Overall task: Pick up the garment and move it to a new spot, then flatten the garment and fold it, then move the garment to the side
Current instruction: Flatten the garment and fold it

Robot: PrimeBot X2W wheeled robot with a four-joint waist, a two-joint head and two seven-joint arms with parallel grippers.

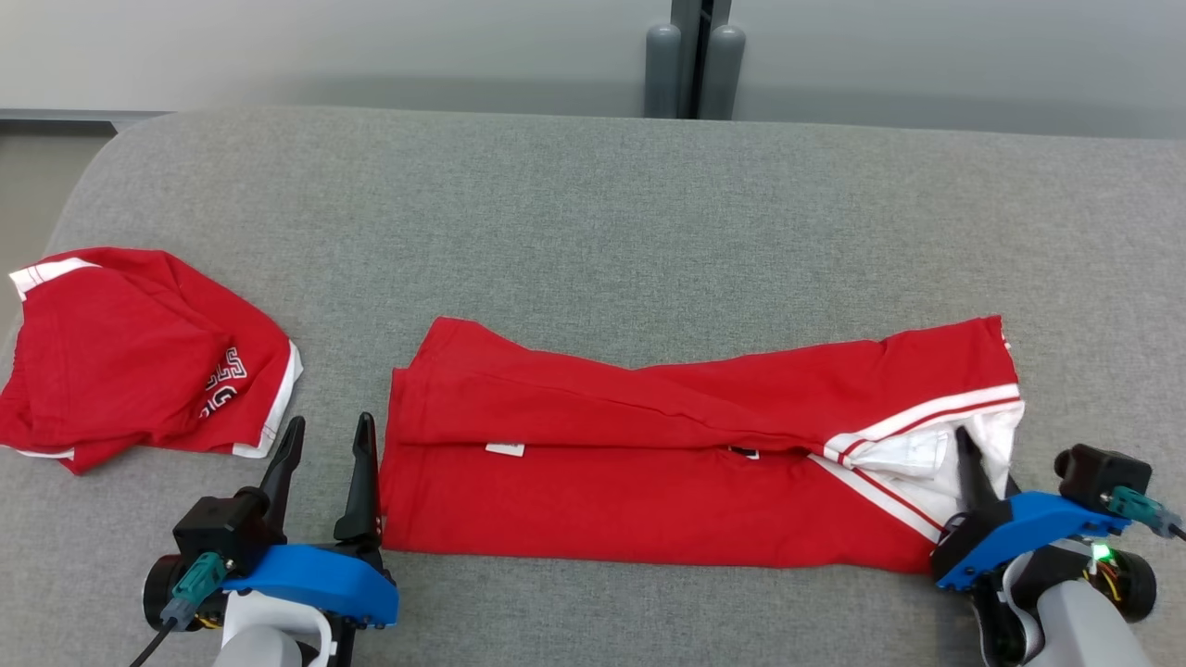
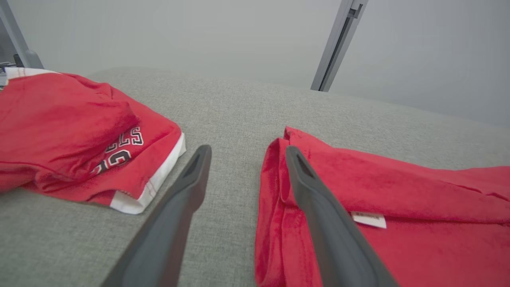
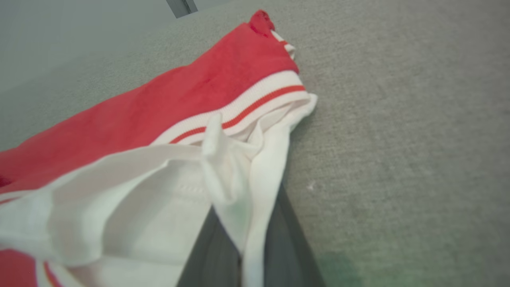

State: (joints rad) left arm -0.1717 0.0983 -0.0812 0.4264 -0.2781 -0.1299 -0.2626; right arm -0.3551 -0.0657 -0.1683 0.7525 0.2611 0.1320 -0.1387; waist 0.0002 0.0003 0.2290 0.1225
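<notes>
grey fabric surface (image 1: 593,204) against a pale wall. red garment (image 1: 649,463) folded into a long band across the middle and right, white striped trim (image 1: 927,419) at its right end. left gripper (image 1: 331,424) just beside the band's left edge, fingers spread, holding nothing. right gripper (image 1: 965,454) with fingers closed together, pinching white fabric at that trim. second red garment (image 1: 139,361) crumpled at far left, well apart.

Bright, even diffuse light, faint soft shadows. Head view sharp. Right wrist view blurry: garment (image 3: 171,191) near right gripper (image 3: 249,251) out of focus, green tint on grey surface (image 3: 398,139) right of it.
</notes>
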